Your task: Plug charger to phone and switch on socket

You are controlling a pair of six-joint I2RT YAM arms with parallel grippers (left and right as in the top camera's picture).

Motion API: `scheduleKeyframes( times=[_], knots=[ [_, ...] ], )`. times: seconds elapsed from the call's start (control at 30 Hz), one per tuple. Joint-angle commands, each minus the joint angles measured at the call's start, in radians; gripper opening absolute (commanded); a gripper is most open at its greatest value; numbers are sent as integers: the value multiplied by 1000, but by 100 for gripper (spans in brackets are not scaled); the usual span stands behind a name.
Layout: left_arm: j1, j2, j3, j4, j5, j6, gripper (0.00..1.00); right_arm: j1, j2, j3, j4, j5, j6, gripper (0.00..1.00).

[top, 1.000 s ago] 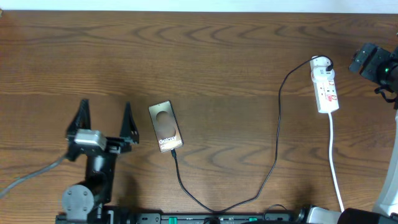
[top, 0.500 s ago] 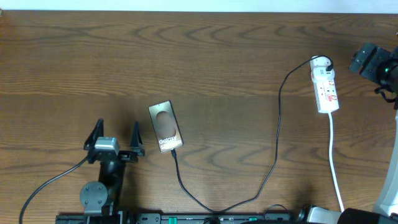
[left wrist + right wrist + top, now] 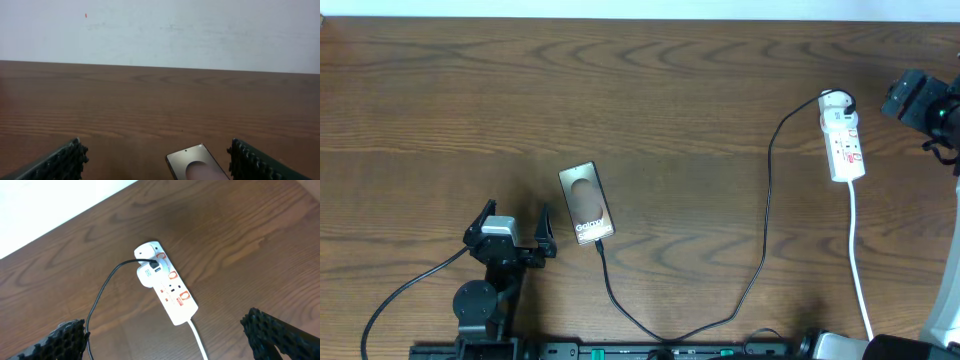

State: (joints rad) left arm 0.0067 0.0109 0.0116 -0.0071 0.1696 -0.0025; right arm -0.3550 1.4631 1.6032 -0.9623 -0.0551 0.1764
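The phone [image 3: 586,203] lies flat left of centre, lettering toward the near edge. The charger [image 3: 764,235], a thin black cable, meets the phone's near short edge, loops along the near table edge and rises to the socket [image 3: 843,137] at the right. My left gripper [image 3: 515,216] is open and empty, just left of the phone and slightly nearer. The left wrist view shows the phone's far end [image 3: 197,164] between the open fingers [image 3: 156,150]. My right gripper [image 3: 912,98] hovers open to the right of the socket [image 3: 166,283], with the charger [image 3: 106,287] plugged into its far end.
The socket's white cord [image 3: 858,260] runs from the strip to the near edge and also shows in the right wrist view [image 3: 198,336]. The left arm's thick black cable [image 3: 410,285] trails at the near left. A white wall [image 3: 160,30] lies beyond the table's far edge.
My left gripper has come down toward the table, with hardly any level movement. Phone, charger, socket and right arm have not moved.
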Motion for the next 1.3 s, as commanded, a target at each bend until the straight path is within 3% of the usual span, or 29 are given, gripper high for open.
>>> scheduleKeyframes(
  times=[0.0, 1.07, 1.17, 1.27],
  knots=[
    [6, -7, -6, -48, 24, 2, 89, -4, -10, 3, 0, 4, 10, 99],
    [6, -7, -6, -48, 24, 2, 89, -3, -35, -12, 10, -8, 10, 99],
    [6, -7, -6, -48, 24, 2, 89, 7, -102, -90, 96, -65, 10, 99],
    [6, -7, -6, -48, 24, 2, 89, 46, -215, -256, 291, -99, 10, 99]
  ],
)
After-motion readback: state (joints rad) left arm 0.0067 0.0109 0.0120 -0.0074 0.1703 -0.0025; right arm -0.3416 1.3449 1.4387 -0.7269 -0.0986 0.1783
